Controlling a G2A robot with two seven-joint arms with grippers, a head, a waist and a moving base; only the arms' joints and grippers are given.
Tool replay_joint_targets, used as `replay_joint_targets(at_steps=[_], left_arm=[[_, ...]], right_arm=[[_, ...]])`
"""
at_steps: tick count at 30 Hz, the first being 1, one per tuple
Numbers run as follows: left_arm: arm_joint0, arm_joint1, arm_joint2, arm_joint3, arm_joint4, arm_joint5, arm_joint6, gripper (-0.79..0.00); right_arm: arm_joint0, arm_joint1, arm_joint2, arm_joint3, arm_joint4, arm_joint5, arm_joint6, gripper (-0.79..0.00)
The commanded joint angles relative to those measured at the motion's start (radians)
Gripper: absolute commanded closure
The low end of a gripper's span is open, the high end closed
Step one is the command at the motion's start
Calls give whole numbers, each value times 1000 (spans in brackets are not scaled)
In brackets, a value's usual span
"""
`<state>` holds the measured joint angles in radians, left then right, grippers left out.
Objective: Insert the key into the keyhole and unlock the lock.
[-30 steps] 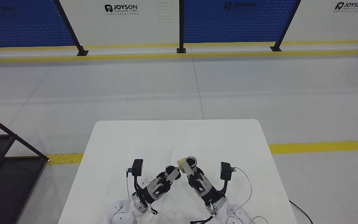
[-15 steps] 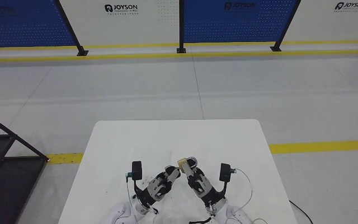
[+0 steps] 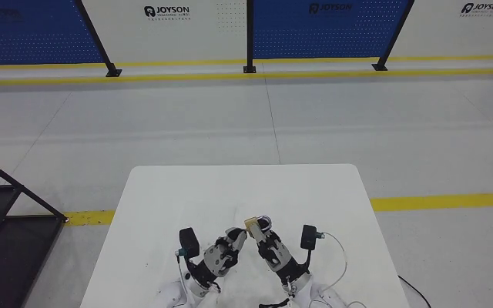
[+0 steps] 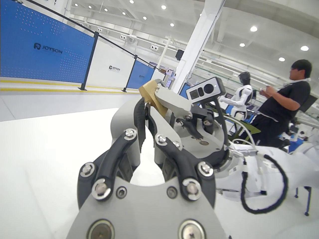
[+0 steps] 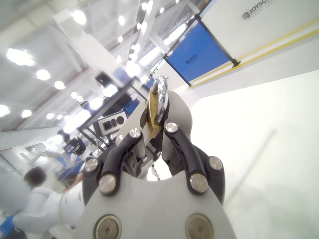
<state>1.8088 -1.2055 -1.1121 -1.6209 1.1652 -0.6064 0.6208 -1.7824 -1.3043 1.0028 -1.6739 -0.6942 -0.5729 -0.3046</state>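
**Brass lock (image 5: 151,116) clamped in the right gripper (image 5: 156,118), over the near part of the white table (image 3: 231,192)**
The right gripper's smooth grey fingers were closed on the lock's flat brass body, with the rounded chrome shackle (image 5: 162,93) pointing away from the wrist. The left gripper (image 4: 145,111) had its ribbed black pads (image 4: 139,115) pressed together, their tips against the brass. Whether the key sat between them could not be told.

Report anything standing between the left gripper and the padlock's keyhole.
Nothing visible does. The left gripper is shut, with its tips right at the brass padlock, which the right gripper holds. The key and the keyhole are hidden by the fingers, so insertion cannot be judged.
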Motion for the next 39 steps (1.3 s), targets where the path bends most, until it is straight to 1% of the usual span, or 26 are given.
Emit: replay_joint_targets(at_steps=[1,7,12,15,17,24,28,35,39], left_arm=[[0,-2,9,5,54,44,39,0],[-10,-5,29,25,156,139,125,0],[-16,-6,43,37,222,209,169,0],[-20,-7,46,45,272,268,198,0],[-22,-7,51,48,288,288,213,0],[-35,-8,60,73,405,426,280,0],[-44,-8,64,87,448,486,318,0],[-52,-7,62,110,534,603,354,0],[-55,-7,69,115,531,600,357,0]], right_arm=[[0,0,0,-1,1,4,2,0],[0,1,-2,-3,4,13,8,0],[0,2,-3,-3,9,21,13,0],[0,2,-3,-5,13,25,14,0],[0,3,-4,-5,15,27,15,0],[1,4,-4,-6,22,33,20,0],[1,5,-4,-7,27,36,24,0],[1,6,-4,-9,29,44,29,0],[0,6,-4,-12,33,46,29,0]])
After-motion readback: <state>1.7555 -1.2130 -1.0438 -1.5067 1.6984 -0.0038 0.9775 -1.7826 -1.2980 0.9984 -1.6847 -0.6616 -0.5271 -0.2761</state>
